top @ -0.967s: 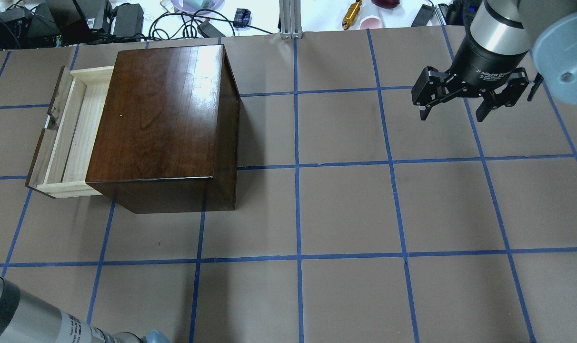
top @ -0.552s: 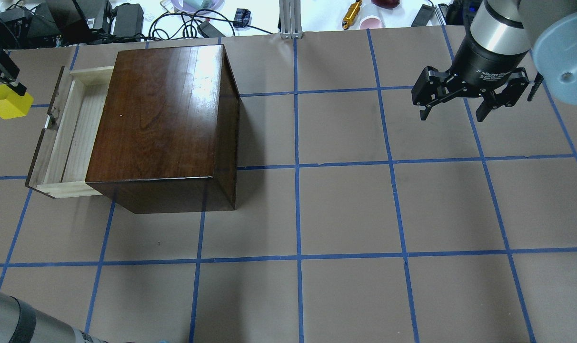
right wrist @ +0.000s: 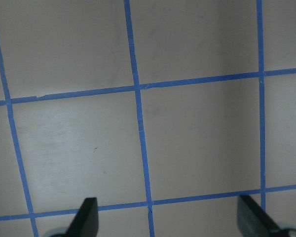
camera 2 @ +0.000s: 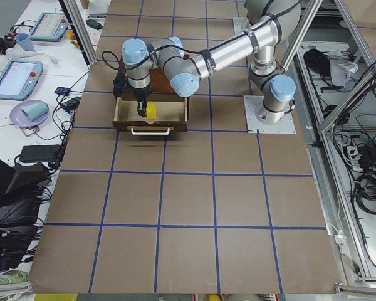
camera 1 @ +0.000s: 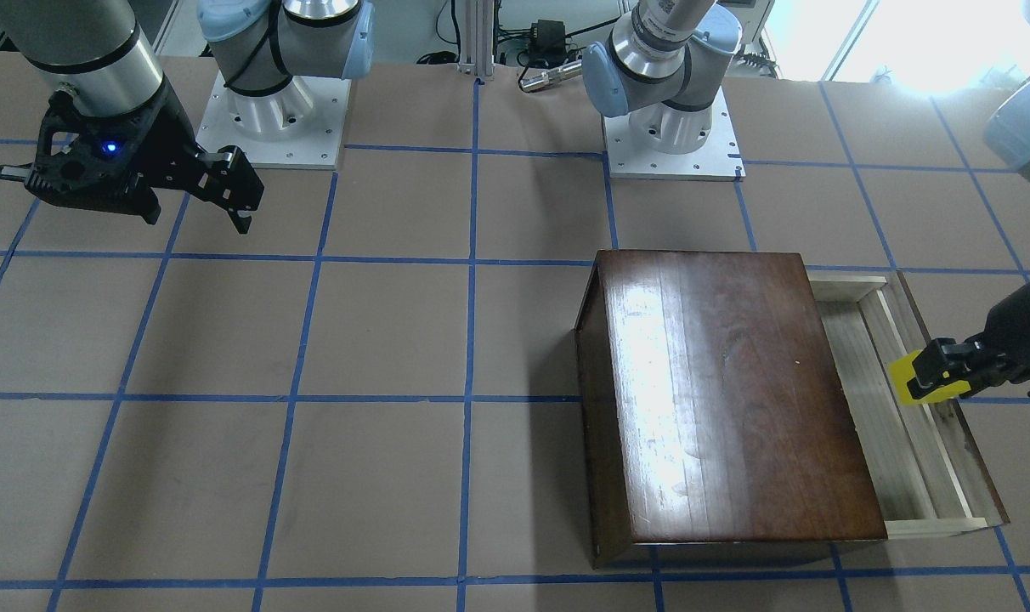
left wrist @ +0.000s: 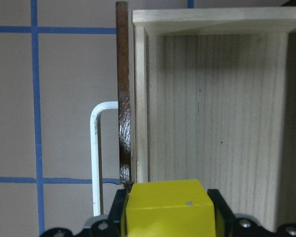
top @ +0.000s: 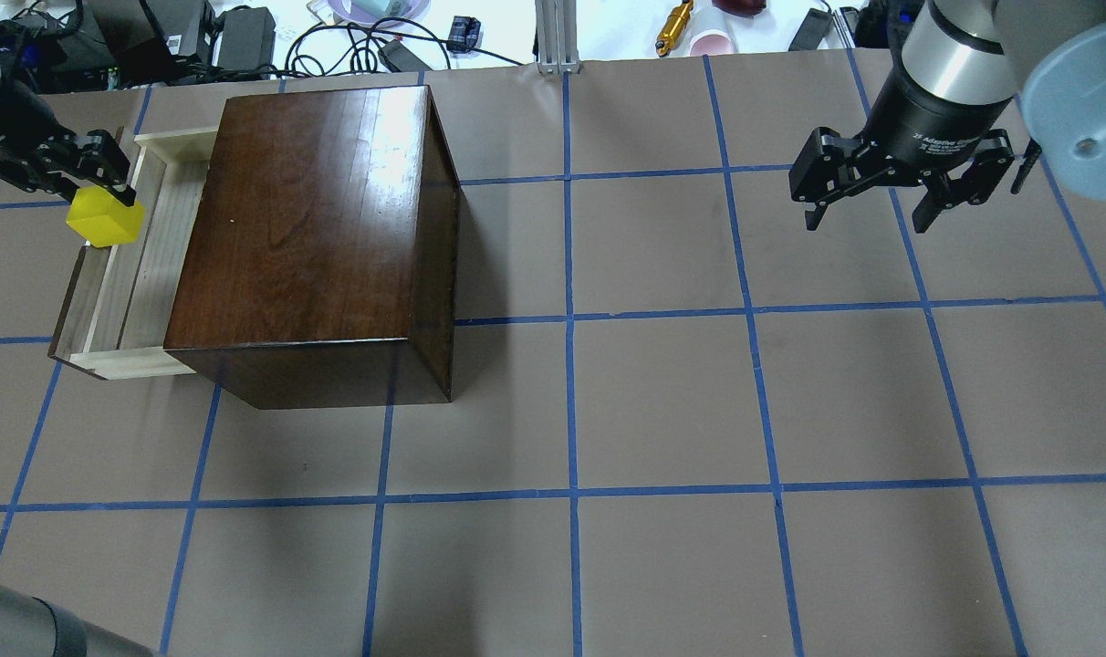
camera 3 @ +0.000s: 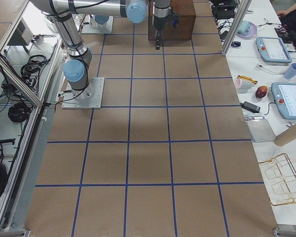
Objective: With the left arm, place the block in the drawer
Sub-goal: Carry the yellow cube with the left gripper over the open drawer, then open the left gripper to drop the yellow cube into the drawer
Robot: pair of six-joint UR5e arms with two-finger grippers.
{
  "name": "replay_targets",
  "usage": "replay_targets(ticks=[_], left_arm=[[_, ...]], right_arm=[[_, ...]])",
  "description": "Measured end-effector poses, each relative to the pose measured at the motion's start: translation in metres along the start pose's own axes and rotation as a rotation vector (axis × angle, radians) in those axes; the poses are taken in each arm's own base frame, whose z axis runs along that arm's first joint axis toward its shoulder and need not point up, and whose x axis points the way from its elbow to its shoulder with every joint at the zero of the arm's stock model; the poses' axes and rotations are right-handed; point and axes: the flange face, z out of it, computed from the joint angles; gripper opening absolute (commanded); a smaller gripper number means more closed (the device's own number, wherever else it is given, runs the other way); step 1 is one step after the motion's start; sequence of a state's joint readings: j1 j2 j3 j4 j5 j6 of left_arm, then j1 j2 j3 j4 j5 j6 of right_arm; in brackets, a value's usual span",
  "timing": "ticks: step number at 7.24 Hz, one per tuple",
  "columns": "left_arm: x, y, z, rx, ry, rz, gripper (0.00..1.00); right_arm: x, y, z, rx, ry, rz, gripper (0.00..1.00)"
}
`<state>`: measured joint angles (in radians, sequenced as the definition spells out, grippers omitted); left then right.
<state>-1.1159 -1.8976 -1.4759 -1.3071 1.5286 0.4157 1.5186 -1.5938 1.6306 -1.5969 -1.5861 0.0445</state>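
Note:
My left gripper (top: 106, 196) is shut on the small yellow block (top: 104, 219) and holds it above the tray of the open drawer (top: 147, 260). The block also shows in the front-facing view (camera 1: 910, 378), the exterior left view (camera 2: 150, 111) and the left wrist view (left wrist: 170, 210). The pale wooden drawer (left wrist: 214, 113) sticks out of the dark-brown cabinet (top: 320, 228) and its tray holds nothing. My right gripper (top: 868, 214) is open and holds nothing, high over the far right of the table.
A white handle (left wrist: 96, 153) sits on the drawer front. Cables, power bricks and small items (top: 243, 36) lie on the white bench beyond the table's far edge. Blue tape lines (top: 567, 319) grid the brown table.
My left gripper has come in from the left with the yellow block, from outside the drawer to over its tray. The right arm has not moved.

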Motion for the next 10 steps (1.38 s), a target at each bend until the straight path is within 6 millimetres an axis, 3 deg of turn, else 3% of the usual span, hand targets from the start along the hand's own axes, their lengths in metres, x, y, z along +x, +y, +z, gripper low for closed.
replay_targets(ticks=[2,4,6,7,10], left_arm=[[0.02,-0.002,0.006,0.002,0.011,-0.021,0.38],[0.025,-0.001,0.016,-0.015,0.02,-0.018,0.41],[0.025,0.001,0.03,-0.038,0.028,-0.016,0.87],[0.025,0.001,0.035,-0.047,0.032,-0.015,1.0],[0.023,0.002,0.029,-0.041,0.032,-0.018,1.0]], right_arm=[[0.0,0.0,0.0,0.0,0.0,0.0,1.0],[0.0,0.0,0.0,0.0,0.0,0.0,1.0],[0.0,0.0,0.0,0.0,0.001,0.0,1.0],[0.0,0.0,0.0,0.0,0.0,0.0,1.0],[0.0,0.0,0.0,0.0,0.0,0.0,1.0]])
